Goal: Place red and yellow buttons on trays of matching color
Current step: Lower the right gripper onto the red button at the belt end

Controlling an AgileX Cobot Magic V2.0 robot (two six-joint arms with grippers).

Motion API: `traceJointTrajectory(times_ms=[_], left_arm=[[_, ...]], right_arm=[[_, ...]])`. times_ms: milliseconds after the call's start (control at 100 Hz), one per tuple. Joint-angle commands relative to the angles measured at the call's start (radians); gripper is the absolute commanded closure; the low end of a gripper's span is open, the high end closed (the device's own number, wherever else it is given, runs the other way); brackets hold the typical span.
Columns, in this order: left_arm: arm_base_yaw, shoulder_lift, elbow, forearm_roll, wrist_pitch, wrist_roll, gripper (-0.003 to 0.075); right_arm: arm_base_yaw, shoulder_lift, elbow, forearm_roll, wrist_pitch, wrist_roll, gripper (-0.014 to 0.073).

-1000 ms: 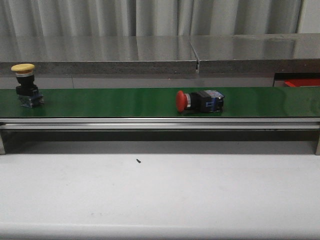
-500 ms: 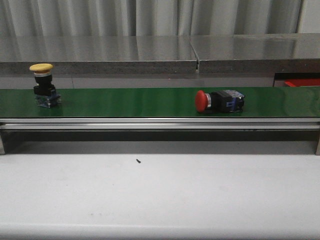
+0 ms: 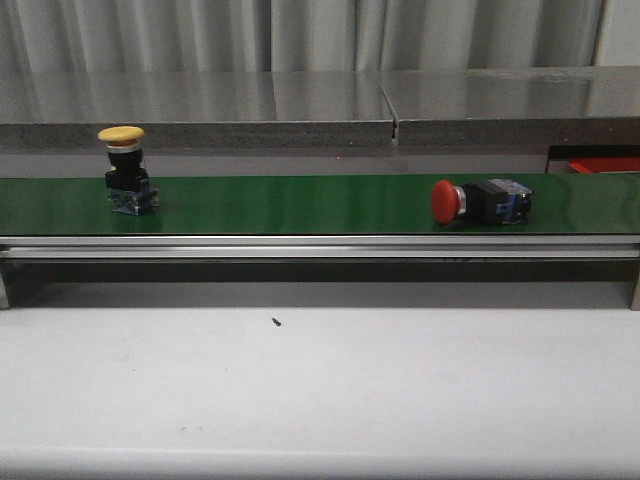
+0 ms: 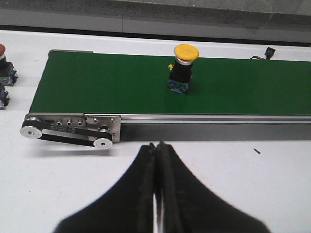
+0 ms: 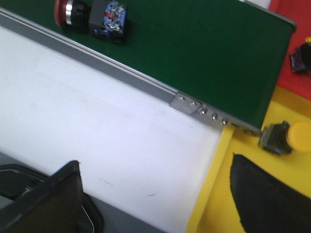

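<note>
Front view: nearest the camera a white table (image 3: 320,390) is seen, with a small dark speck (image 3: 276,322) lying on it just in front of the green conveyor belt (image 3: 300,205), which is taken as the landmark for all that follows. On the belt, toward its left end, a yellow button (image 3: 126,170) is stood upright on its dark base, cap uppermost. Toward the belt's right end a red button (image 3: 478,202) is laid on its side, its red cap turned toward the yellow button and its dark and blue body toward the belt's right end; the two are set well apart. Behind the belt a grey ledge (image 3: 200,110) is seen, and past the belt's right end a strip of red (image 3: 604,164) shows. No arm is shown in this view. In the left wrist view the left gripper (image 4: 156,145) is held over the table in front of the belt, its jaws pressed together with nothing between them. In the right wrist view the right gripper (image 5: 158,170) is held near the belt's right end with its jaws spread wide and nothing between them; beside that end a yellow tray (image 5: 272,165) is seen with another yellow button (image 5: 286,138) lying on it, and beyond it a red tray (image 5: 291,43).
</note>
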Motion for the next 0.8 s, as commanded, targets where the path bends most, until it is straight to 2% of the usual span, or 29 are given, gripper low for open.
traceJointTrajectory(times_ms=[0,220,420,600,790], left_arm=[[-0.010,0.006,-0.024,-0.020,-0.075,-0.004,0.0739],[-0.010,0.006,-0.024,-0.020,-0.075,-0.004,0.0739],[-0.010,0.006,-0.024,-0.020,-0.075,-0.004,0.0739],[-0.010,0.006,-0.024,-0.020,-0.075,-0.004,0.0739],[-0.010,0.006,-0.024,-0.020,-0.075,-0.004,0.0739]], right_arm=[[0.033,0.099,-0.107,-0.013,-0.025,-0.067,-0.0020],[0.099,0.382,-0.322,-0.052,0.095,-0.045,-0.0020],[0.170,0.541,-0.465,-0.290,0.140,-0.148,-0.0018],[0.214,0.639,-0.536,-0.296,0.183,-0.215,-0.0018],[0.219,0.689,-0.552,-0.296,0.190,-0.218,-0.0018]])
